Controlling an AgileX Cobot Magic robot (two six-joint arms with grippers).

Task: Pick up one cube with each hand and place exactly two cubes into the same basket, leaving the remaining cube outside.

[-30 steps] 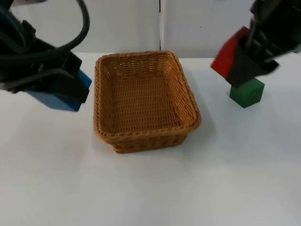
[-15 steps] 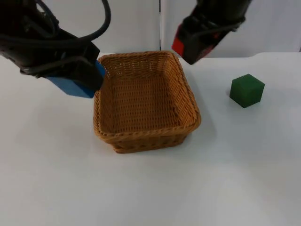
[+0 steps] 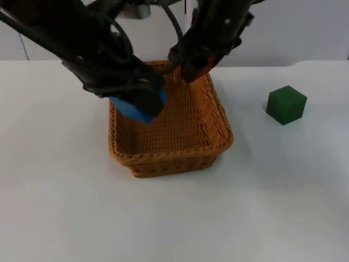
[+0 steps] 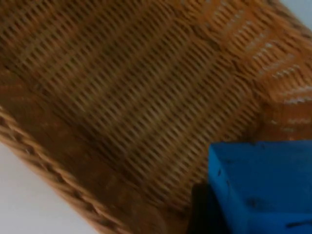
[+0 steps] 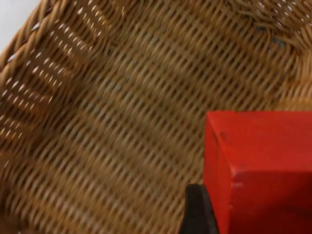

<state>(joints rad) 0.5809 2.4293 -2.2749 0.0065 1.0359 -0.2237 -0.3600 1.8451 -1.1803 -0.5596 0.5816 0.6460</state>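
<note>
A woven brown basket (image 3: 218, 144) sits mid-table. My left gripper (image 3: 139, 103) hangs over the basket's left half, shut on a blue cube (image 3: 133, 109); the left wrist view has that blue cube (image 4: 261, 187) above the wicker floor (image 4: 136, 87). My right gripper (image 3: 193, 63) hovers over the basket's far right part, shut on a red cube (image 3: 203, 64), and the red cube (image 5: 258, 170) appears above the basket weave (image 5: 122, 126) in the right wrist view. A green cube (image 3: 286, 105) rests on the table to the right of the basket.
The white table (image 3: 174, 218) stretches open in front of the basket and to its left. A grey partition wall (image 3: 294, 27) closes the far side.
Both arms swung inward with their cubes: the left from the basket's left side, the right from above the green cube, until both hang over the basket.
</note>
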